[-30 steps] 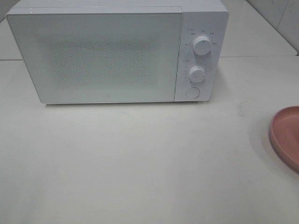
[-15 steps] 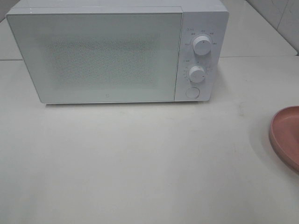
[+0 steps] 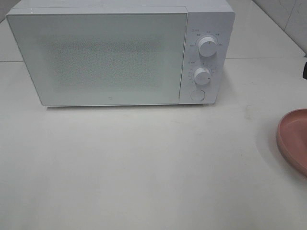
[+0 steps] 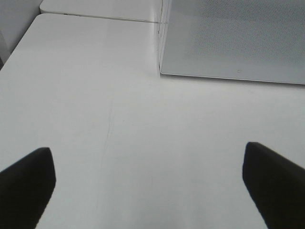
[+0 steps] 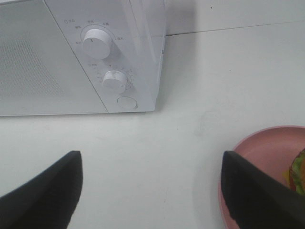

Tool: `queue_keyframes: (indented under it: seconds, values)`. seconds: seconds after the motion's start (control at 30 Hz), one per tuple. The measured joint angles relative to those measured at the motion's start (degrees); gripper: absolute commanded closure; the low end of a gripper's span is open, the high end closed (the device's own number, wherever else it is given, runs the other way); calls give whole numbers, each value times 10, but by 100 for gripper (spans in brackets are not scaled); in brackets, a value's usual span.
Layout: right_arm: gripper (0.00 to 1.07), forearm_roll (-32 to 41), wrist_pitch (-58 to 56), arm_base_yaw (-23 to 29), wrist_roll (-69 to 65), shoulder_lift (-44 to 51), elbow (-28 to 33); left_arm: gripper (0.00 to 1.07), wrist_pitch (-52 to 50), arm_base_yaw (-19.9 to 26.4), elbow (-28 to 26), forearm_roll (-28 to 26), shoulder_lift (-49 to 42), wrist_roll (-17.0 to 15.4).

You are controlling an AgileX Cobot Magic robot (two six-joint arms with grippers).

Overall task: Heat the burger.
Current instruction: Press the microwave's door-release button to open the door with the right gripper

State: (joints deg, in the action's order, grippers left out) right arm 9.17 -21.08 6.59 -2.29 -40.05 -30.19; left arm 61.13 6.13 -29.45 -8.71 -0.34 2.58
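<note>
At the right edge of the surface [image 3: 144, 167] you have the pink plate [image 3: 293, 139], cut by the frame in the high view, so the burger does not show there. Your right wrist camera catches the burger [image 5: 299, 171] only as a sliver at the picture's border: green lettuce and a bit of yellow and red, sitting on that plate.

Your right claw [image 5: 152, 193] hangs above the surface with its jaws spread wide and holding nothing; bare surface shows between its two dark fingers [image 5: 47, 191]. One finger overlaps the plate's near rim in the wrist view, but it is well above the rim, not touching it. The burger is off to the outer side of that finger, not between the jaws.

Your left claw [image 4: 150, 188] is likewise spread fully, gripping nothing, with plain white surface between its fingers [image 4: 26, 186]. It looks toward the microwave's lower left corner.

Toward the back of the surface stands the white microwave [image 3: 120, 52], its door [image 3: 96, 57] shut. On the panel right of the door you see the upper knob [image 3: 207, 46], the lower knob [image 3: 202, 75] beneath it, and the round button [image 3: 197, 95] at the bottom. The plate lies well apart from the microwave, to its front right.
</note>
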Motion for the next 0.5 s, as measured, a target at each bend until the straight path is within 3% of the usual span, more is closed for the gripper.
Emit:
queue_keyframes:
  seconds: [0.3, 0.5]
  values:
    - [31, 0, 127, 0, 0, -62, 34, 6, 0, 0, 0, 0, 0, 0]
    - [31, -15, 285, 0, 0, -111, 78, 6, 0, 0, 0, 0, 0, 0]
